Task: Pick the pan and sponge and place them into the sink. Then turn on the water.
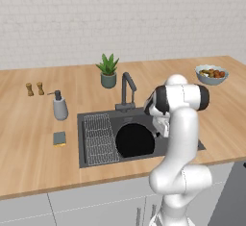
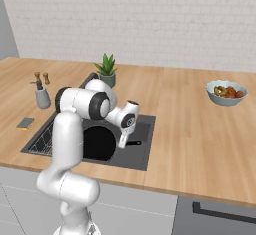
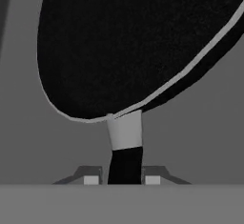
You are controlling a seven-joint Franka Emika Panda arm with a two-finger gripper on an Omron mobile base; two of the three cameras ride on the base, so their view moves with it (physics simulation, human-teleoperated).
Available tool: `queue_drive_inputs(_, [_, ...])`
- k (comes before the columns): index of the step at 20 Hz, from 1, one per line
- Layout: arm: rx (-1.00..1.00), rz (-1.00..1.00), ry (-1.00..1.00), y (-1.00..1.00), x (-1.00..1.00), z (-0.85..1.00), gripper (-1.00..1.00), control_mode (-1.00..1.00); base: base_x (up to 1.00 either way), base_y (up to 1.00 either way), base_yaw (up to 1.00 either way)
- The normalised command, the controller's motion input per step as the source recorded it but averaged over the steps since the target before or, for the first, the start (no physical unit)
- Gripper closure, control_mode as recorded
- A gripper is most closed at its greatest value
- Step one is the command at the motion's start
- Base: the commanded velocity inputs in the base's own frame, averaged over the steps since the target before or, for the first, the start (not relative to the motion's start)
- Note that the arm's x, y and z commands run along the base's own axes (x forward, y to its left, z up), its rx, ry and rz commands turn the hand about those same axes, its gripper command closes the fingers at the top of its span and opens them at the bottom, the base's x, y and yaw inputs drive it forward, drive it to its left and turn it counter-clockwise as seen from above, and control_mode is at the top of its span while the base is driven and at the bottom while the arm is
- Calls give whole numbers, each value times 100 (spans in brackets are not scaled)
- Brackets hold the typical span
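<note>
Close under the hand camera, the gripper [image 3: 118,180] has its jaws set narrowly either side of the pan's dark handle [image 3: 125,163], at the bottom middle of the frame; whether they press it or stand just clear, I cannot tell. Above them the pan [image 3: 133,42] spreads black across the upper frame. From the left base view the pan [image 1: 135,140] lies in the sink [image 1: 94,117] at frame centre, just beside the grid rack [image 1: 100,137], below the faucet [image 1: 127,91]. At left centre, on the surface [image 1: 29,143], sits the sponge [image 1: 59,138], below the soap bottle [image 1: 59,106]. A plant [image 1: 108,69] stands behind the faucet, and a fruit bowl [image 1: 211,74] at upper right.
</note>
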Motion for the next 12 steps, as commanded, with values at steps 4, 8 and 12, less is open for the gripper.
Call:
queue_drive_inputs(4, [-9,0,-23,0,-3,0,-100,-100,0,0,0])
queue_drive_inputs(8, [-7,0,-27,0,-24,2,-100,-100,0,0,0])
queue_drive_inputs(12, [-4,0,-24,0,-42,31,-100,-100,0,0,0])
